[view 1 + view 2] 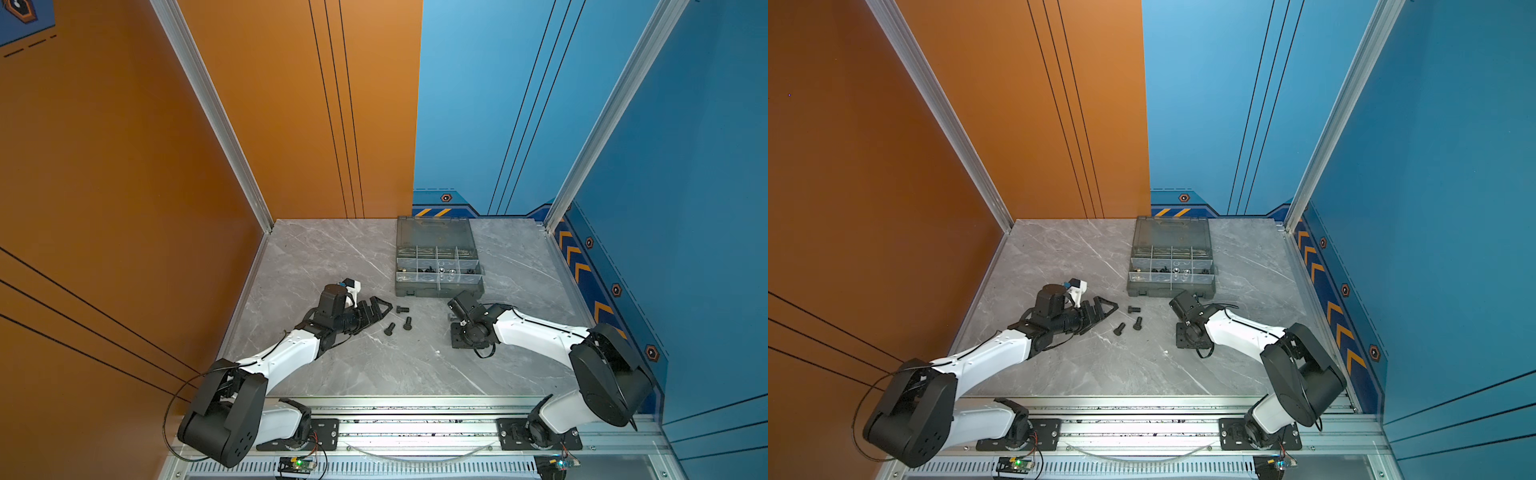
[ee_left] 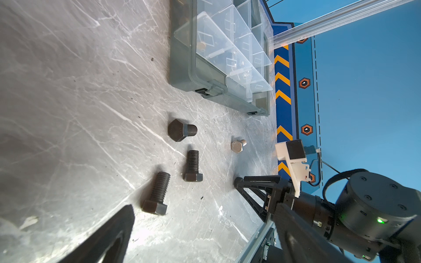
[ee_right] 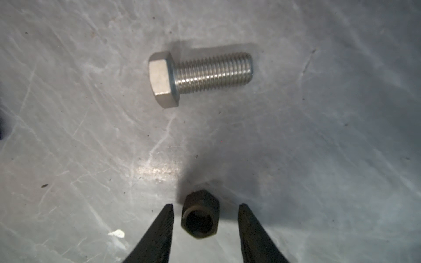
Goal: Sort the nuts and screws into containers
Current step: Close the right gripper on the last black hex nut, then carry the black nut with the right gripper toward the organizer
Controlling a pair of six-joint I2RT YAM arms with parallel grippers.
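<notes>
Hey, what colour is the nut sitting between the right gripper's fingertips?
The nut is matte black, clearest in the right wrist view.

1. Enclosure: the left side wall and the left half of the back wall are orange panels [image 1: 104, 166]. The right half of the back wall and the right side wall are blue panels [image 1: 685, 166].
2. Thin black lines [image 1: 332, 104] run up the back wall in groups, on orange and blue alike. More cross both side walls at a slant.
3. Aluminium posts [image 1: 208, 104] stand at both back corners.
4. Work surface: grey marble-look tabletop [image 1: 395, 365] with pale veins. Small dark specks show in the wrist views.
5. Foot of the blue walls: dark-blue strip with orange chevrons [image 1: 581, 269] and hexagon emblems [image 1: 446, 198].
6. Front edge: slotted aluminium rail [image 1: 415, 401].
7. Light: even overall, with a bright glare patch [image 3: 157, 169] on the tabletop in the right wrist view.
</notes>
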